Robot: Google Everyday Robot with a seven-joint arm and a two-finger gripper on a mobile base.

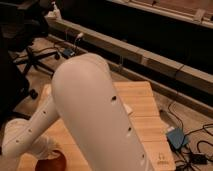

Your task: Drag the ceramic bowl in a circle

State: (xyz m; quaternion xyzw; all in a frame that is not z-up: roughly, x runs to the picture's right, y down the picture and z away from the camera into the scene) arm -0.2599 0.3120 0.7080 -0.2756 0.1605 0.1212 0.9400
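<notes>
At lower left of surface (145,107) your gripper (49,150) sits over ceramic bowl (52,162) — arm (95,115) blocks view, grip state unreadable.

Your arm (95,115) fills most of the camera view: a broad white upper link runs from the upper middle down toward the lower right, with small dark holes along its right side. A slimmer white forearm (32,127) folds back from it and slants down to the lower left, ending in a rounded wrist (42,147). Your gripper (50,156) sits just below that wrist, low at the bottom left edge, largely hidden behind the wrist housing. The whole arm is bent sharply, elbow high, reaching downward.
</notes>
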